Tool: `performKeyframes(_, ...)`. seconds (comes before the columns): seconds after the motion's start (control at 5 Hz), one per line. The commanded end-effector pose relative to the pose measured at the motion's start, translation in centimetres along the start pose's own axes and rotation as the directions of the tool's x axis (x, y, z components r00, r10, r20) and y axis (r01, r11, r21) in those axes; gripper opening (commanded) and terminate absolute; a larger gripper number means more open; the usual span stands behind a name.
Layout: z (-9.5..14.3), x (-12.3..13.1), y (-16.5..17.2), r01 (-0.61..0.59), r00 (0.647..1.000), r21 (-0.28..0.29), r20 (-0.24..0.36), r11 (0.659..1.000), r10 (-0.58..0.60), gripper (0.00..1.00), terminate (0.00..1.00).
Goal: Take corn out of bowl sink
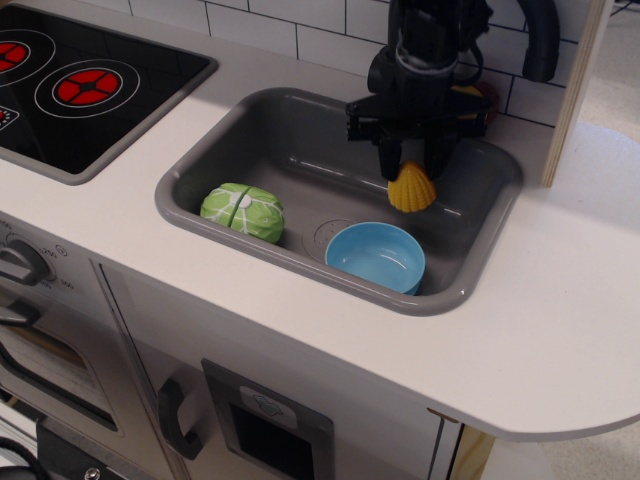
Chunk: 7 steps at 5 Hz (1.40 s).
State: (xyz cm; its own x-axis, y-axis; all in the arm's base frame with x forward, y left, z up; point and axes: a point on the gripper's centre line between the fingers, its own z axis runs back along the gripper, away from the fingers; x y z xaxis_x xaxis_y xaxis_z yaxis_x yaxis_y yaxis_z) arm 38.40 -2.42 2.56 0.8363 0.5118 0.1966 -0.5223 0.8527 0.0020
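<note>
The grey sink is set in the white counter. The light-blue bowl sits empty at the sink's front right. My black gripper hangs over the back right of the sink, behind and above the bowl. It is shut on the yellow ridged corn, which hangs from the fingers with its wide end down, close above the sink floor. I cannot tell if the corn touches the floor.
A green-and-white cabbage toy lies in the sink's front left. A black stovetop with red burners is at the left. The black faucet and a wooden post stand at the back right. A yellow-and-red disc is partly hidden behind my gripper.
</note>
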Motion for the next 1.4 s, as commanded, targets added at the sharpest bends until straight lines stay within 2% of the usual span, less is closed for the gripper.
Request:
performKeyframes(0.0,-0.7,1.0,-1.1,0.016,0.998,0.029,0.053,0.999,-0.017,0.00,0.00)
performKeyframes(0.2,-0.7,0.9,-1.2,0.027,0.998,0.040,0.055,0.999,-0.029,1.00,0.00)
performKeyframes(0.4,0.8,1.2,-1.0,0.016,0.997,0.019,0.077,1.000,-0.018,1.00,0.00)
performKeyframes(0.6,3.9,1.4,-0.6,-0.004,0.993,-0.021,0.118,1.000,0.007,1.00,0.00)
performKeyframes(0.8,6.2,0.9,0.8,-0.027,0.982,-0.049,0.186,0.998,0.036,1.00,0.00)
performKeyframes(1.0,6.2,0.9,0.8,-0.027,0.982,-0.049,0.186,0.998,0.036,1.00,0.00)
performKeyframes(1.2,6.2,0.9,0.8,-0.027,0.982,-0.049,0.186,0.998,0.036,1.00,1.00)
